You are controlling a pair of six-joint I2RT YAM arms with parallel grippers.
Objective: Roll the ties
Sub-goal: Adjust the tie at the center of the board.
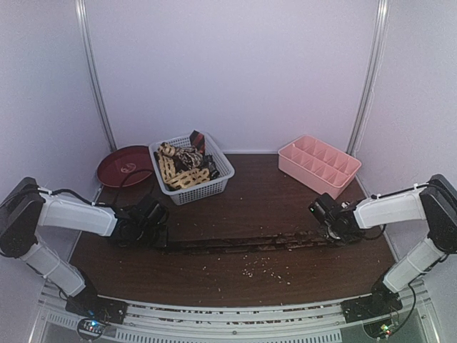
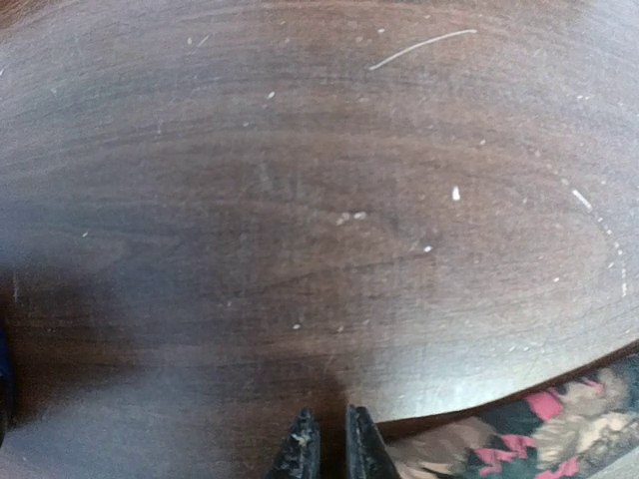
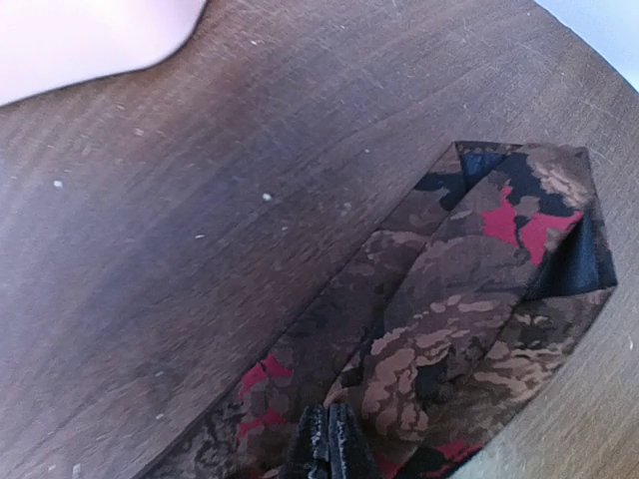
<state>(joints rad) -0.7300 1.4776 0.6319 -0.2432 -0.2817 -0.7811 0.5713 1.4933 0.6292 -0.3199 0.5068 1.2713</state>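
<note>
We are seeing one patterned tie point(image 1: 243, 245) lying stretched flat across the table point(image 1: 285, 200) between both arms. The right gripper point(image 3: 326, 431) is pressing shut, tips on the tie's wide end. The left gripper point(image 2: 330, 439) is standing narrow beside the other end; we are unable to tell whether it is gripping.

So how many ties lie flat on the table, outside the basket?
1. The tie lies stretched across the table, from the left gripper to the right gripper. More ties sit heaped in the white basket, too tangled to count.
</note>
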